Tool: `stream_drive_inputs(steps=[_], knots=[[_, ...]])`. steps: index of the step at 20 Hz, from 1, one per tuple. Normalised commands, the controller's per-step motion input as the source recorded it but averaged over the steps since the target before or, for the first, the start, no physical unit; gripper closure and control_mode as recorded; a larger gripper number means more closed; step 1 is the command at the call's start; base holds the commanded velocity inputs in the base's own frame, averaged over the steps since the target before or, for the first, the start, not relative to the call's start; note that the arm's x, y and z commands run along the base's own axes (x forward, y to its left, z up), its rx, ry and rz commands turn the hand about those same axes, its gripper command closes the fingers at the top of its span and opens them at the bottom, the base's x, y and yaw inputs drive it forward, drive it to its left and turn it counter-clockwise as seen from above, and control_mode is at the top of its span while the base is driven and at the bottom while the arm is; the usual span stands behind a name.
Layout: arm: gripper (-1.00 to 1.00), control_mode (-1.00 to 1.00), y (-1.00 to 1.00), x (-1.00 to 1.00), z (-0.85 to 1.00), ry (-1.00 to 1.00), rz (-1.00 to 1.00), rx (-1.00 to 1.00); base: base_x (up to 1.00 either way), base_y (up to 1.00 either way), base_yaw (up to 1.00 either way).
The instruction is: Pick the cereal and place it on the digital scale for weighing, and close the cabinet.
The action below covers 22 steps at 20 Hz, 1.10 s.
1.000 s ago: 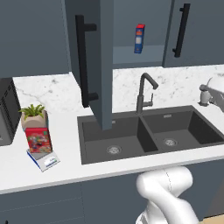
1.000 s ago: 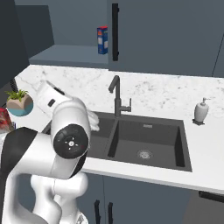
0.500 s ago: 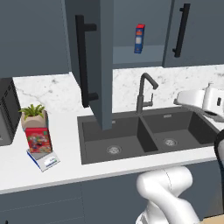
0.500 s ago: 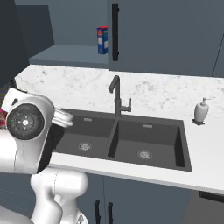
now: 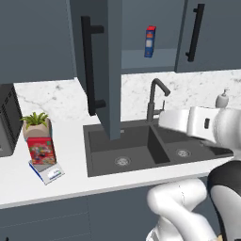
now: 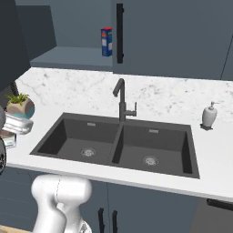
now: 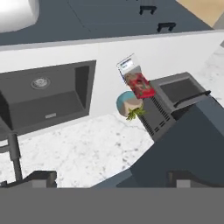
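1. Marble-topped white surface (image 5: 70, 155) across the left base view, and the first half looks done: the cereal (image 5: 41, 149) stands upright on the digital scale (image 5: 47, 171) at 9 o'clock, just in front of the potted plant (image 5: 36, 126). What's left, by my reading, is the cabinet (image 5: 101, 70): its door hangs wide open, edge-on at 12 o'clock, long black handle facing us. Inside, on the shelf, one narrow blue box (image 5: 149, 41) with a red top, and nothing else visible. The double sink (image 5: 141, 148) holds nothing but its two drains. The arm sweeps across at 3 o'clock.

2. Over to the right base view: same sink (image 6: 113, 143), both basins bare. The blue box (image 6: 106, 41) sits alone on the open cabinet's (image 6: 68, 32) shelf at 11 o'clock. Plant pot (image 6: 20, 105) at 9 o'clock, soap dispenser (image 6: 210, 115) at 3 o'clock on the surface (image 6: 173, 98). The open door (image 6: 11, 41) fills the upper left corner, so closing is not yet done.

3. Hand view now, rolled over: the cereal (image 7: 140, 85) rests on the digital scale (image 7: 127, 66) just right of centre, the plant (image 7: 130, 105) touching below it, the black microwave (image 7: 175, 94) at 3 o'clock. The gripper (image 7: 109, 178) is spread wide, fingers far apart at 6 o'clock, pinching nothing. A dark slate panel, likely the cabinet door (image 7: 188, 148), looms at 4 o'clock, so I judge the push on that door comes next.
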Motion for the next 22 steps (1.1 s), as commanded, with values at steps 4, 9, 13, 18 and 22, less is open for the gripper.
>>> stream_drive_inputs(steps=[4, 9, 13, 18, 22], knots=[[-1.0, -1.0, 0.88, -0.45, -0.29, -0.22, 0.0, 0.0, 0.0, 0.0, 0.0], [-1.0, -1.0, 0.9, -0.24, -0.35, -0.16, 0.0, 0.0, 0.0, 0.0, 0.0], [-1.0, -1.0, 0.78, -0.25, -0.35, -0.15, 0.0, 0.0, 0.0, 0.0, 0.0], [-1.0, -1.0, 0.42, -0.52, -0.18, -0.21, 0.0, 0.0, 0.0, 0.0, 0.0], [-1.0, -1.0, 0.67, -0.12, 0.0, -0.39, -0.05, 0.01, 0.0, 0.0, 0.0]])
